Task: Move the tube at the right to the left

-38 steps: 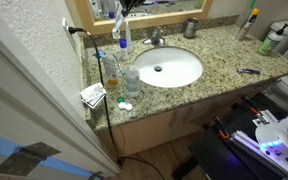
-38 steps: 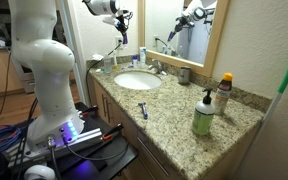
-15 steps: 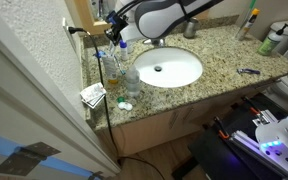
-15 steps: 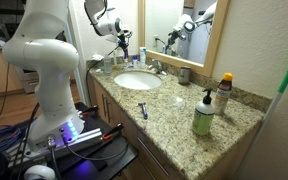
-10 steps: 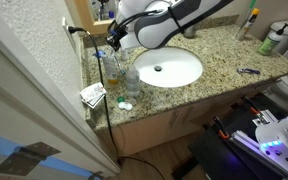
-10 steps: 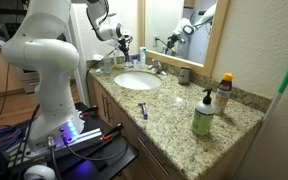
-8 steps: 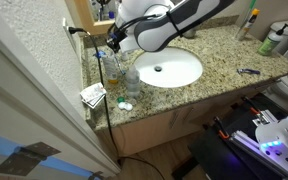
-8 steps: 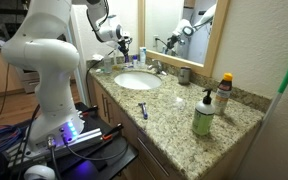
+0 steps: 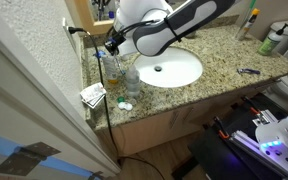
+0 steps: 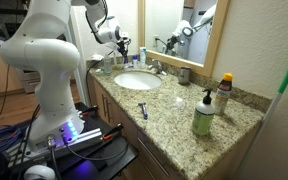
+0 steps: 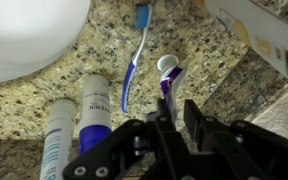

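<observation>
My gripper [image 11: 176, 112] is opening on a tube [image 11: 167, 75] with a purple body and a white cap, which points away from the wrist camera and hangs just above the granite counter [image 11: 214, 70]. In both exterior views the gripper [image 9: 111, 45] [image 10: 124, 42] is low over the counter's bottle-crowded end beside the sink [image 9: 169, 68]; the tube itself is too small to make out there. A blue toothbrush [image 11: 137, 55] lies just beside the tube in the wrist view. Two white tubes [image 11: 94, 105] [image 11: 57, 135] lie further that way.
Clear bottles [image 9: 112, 70] [image 9: 132, 80] stand below the gripper, with a paper packet [image 9: 92, 95] at the counter edge. A wall and power cord [image 9: 84, 40] are close by. A razor [image 10: 143, 110], green soap bottle [image 10: 203, 115] and cup [image 10: 185, 75] sit past the sink [image 10: 139, 81].
The arm has come down from high near the mirror to the bottle end of the counter. Over the last half second it has barely moved.
</observation>
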